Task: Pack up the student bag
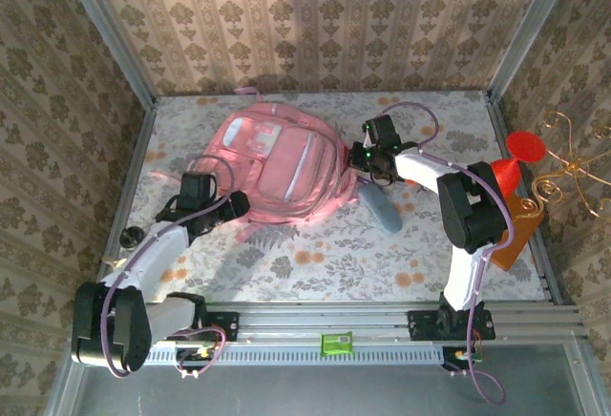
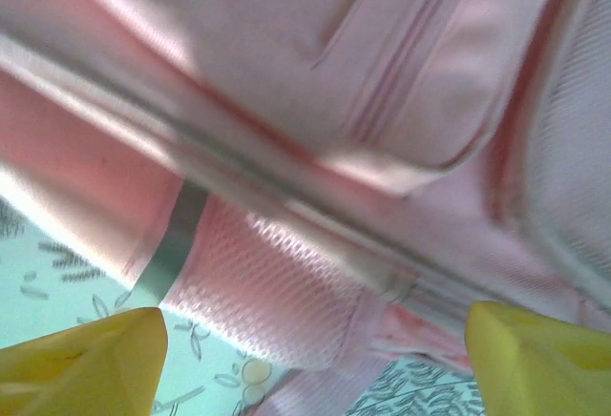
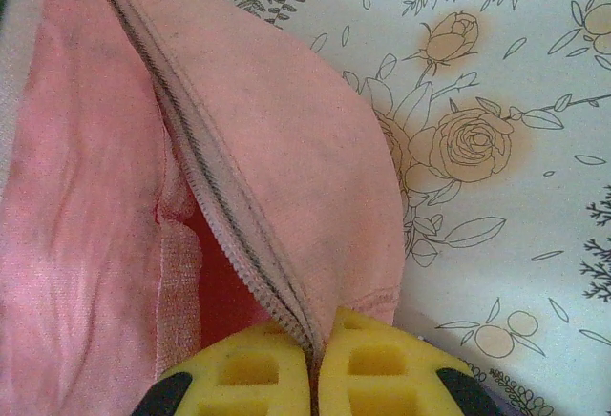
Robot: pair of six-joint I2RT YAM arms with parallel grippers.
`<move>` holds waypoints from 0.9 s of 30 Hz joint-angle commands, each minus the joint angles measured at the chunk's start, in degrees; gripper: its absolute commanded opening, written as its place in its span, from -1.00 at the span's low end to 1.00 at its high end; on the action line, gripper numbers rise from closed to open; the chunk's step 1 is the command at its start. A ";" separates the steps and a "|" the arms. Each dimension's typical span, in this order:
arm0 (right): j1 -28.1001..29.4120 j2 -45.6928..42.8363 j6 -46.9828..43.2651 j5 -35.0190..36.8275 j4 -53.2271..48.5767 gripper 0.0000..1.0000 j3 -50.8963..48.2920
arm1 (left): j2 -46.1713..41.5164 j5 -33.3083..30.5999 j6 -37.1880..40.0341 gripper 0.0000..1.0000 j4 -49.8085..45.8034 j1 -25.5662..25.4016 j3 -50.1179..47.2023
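At inspection, the student bag lay flat on your flowered counter, left of centre and towards the far wall, with its top loop pointing to the far side. Your left claw stood at the bag's near-left edge. In the left wrist view the left claw was open, its yellow fingertips wide apart, with nothing between them; the bag's pink mesh and seams lay just beyond. Your right claw was at the bag's right edge. In the right wrist view the right claw was closed, its two yellow pads pressed together on the bag's fabric along the zip, which ran down into the pinch. Red lining showed in the gap beside that zip. A grey item, possibly a soft pouch though it was too small to confirm, lay on the counter just beside the bag's near-right corner.
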 commanded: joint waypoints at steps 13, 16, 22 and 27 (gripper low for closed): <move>-0.49 0.94 -0.10 -0.82 2.00 -0.96 2.15 | 4.84 4.76 -3.87 0.37 6.80 1.03 -4.41; -0.51 1.05 -0.06 -0.93 2.18 -0.96 2.04 | 6.31 5.08 -3.58 0.31 8.27 2.17 -4.47; -0.56 0.73 -0.21 -0.80 2.35 -0.95 1.10 | 9.65 6.71 -3.39 0.23 11.51 3.74 -4.62; -0.66 0.81 -0.06 -0.99 2.72 -0.95 0.82 | 11.87 8.13 -4.08 0.08 15.15 4.03 -4.58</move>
